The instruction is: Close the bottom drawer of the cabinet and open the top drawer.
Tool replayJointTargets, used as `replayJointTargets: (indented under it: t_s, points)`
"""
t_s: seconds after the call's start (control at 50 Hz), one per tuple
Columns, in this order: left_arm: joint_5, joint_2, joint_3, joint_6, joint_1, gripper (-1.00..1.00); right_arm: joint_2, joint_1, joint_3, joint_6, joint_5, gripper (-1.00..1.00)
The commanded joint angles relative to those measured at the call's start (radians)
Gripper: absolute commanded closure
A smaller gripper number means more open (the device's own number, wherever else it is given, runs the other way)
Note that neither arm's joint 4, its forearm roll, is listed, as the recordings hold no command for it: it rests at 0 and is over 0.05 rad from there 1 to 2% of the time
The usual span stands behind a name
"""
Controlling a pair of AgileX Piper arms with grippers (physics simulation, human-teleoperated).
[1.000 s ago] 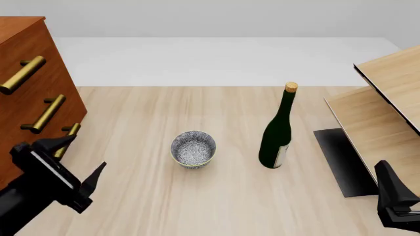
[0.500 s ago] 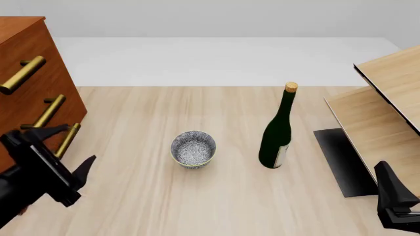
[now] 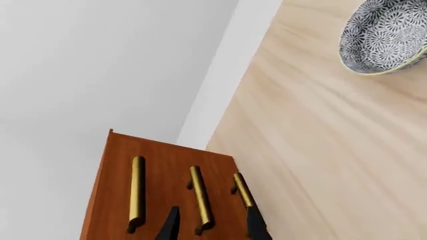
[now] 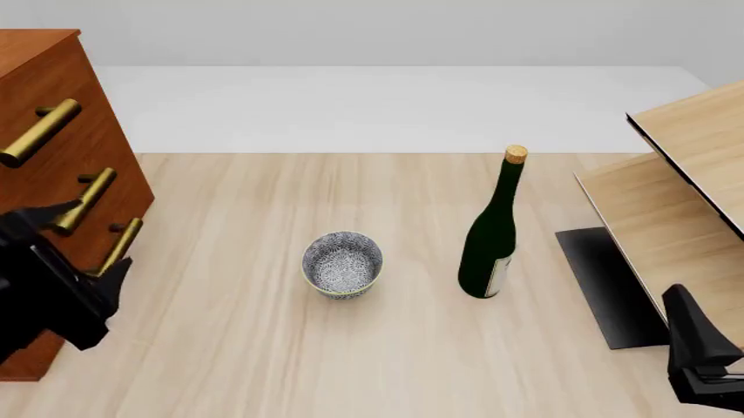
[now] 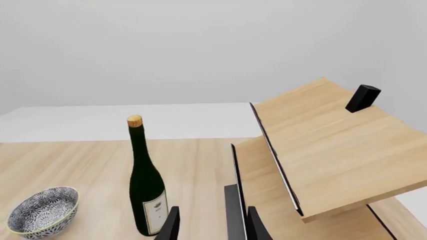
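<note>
Hovering my left hand (image 4: 72, 252), fingers apart and empty, against the tall reddish-brown wooden cabinet (image 4: 47, 113) at 9 o'clock, level with the bottom drawer's brass bar handle (image 4: 120, 246); that drawer looks flush. The top drawer's handle (image 4: 41, 132) sits above, untouched. The patterned ceramic bowl (image 4: 341, 263) and dark green glass bottle (image 4: 493, 228) stand well clear on the worktop (image 4: 291, 348). My right hand (image 5: 211, 225) idles parted, empty, at 4 o'clock.

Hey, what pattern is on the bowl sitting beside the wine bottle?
The bowl has a dense dark-blue-and-white floral print; clearest in the left wrist view.
</note>
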Motion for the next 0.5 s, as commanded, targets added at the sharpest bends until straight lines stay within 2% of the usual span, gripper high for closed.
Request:
replayJointTargets:
  t_s: [0.02,0.08,0.12,0.18,0.5]
  points:
    - [-0.018,0.001,-0.020,0.064,0.047,-1.00,0.000,-0.001,-0.001,0.003,0.001,-1.00]
    - [-0.032,0.008,-0.019,0.076,0.054,-1.00,-0.001,-0.001,-0.001,0.004,0.003,-1.00]
    - [-0.091,0.006,0.011,0.129,0.080,-1.00,-0.003,-0.002,-0.001,0.005,0.004,-1.00]
    - [-0.069,0.023,-0.016,0.112,0.074,-1.00,-0.006,-0.002,-0.001,0.006,0.007,-1.00]
    - [-0.103,0.040,-0.044,0.161,0.139,-1.00,-0.010,-0.001,-0.001,0.007,0.012,-1.00]
